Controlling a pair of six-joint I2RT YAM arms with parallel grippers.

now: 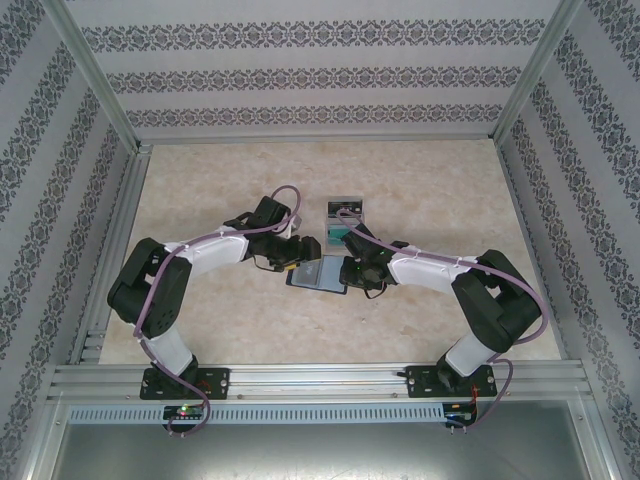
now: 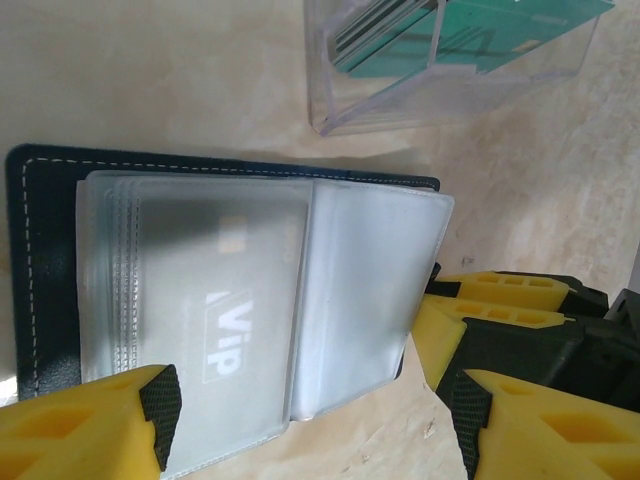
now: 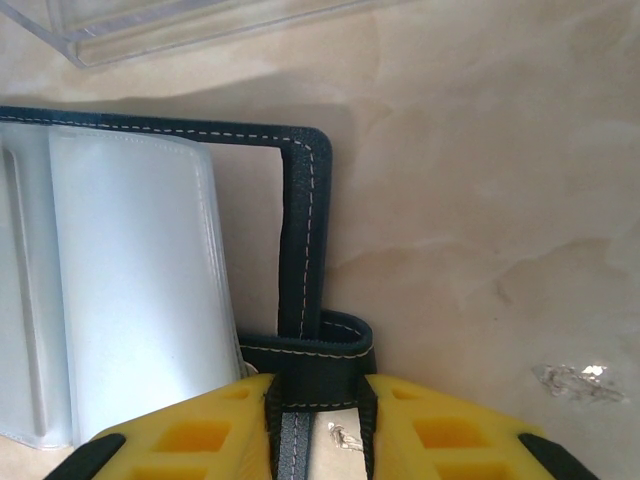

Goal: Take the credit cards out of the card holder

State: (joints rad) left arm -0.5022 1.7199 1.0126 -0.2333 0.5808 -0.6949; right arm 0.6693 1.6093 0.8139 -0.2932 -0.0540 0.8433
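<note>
Right wrist view, low centre: my right gripper (image 3: 318,405) is clamped on the black tab (image 3: 310,352) of the card holder (image 3: 305,200). Left wrist view: my left gripper (image 2: 310,430) stands spread wide astride the clear sleeves (image 2: 370,290), a VIP card (image 2: 230,330) inside. I judge extraction midway; next, pinch that card's edge. Teal cards (image 2: 520,30) sit in a clear box (image 2: 400,110), upper right. Beige marbled table (image 1: 210,190), patterned walls (image 1: 300,75).

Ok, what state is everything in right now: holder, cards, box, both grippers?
card holder: lying open on the table, sleeves facing up.
Vip card: inside a sleeve, not out yet.
teal cards: out, lying in the box.
box: clear, on the table beyond the card holder.
left gripper: open, fingers either side of the sleeves' edge.
right gripper: shut on the card holder's edge at the tab.
</note>
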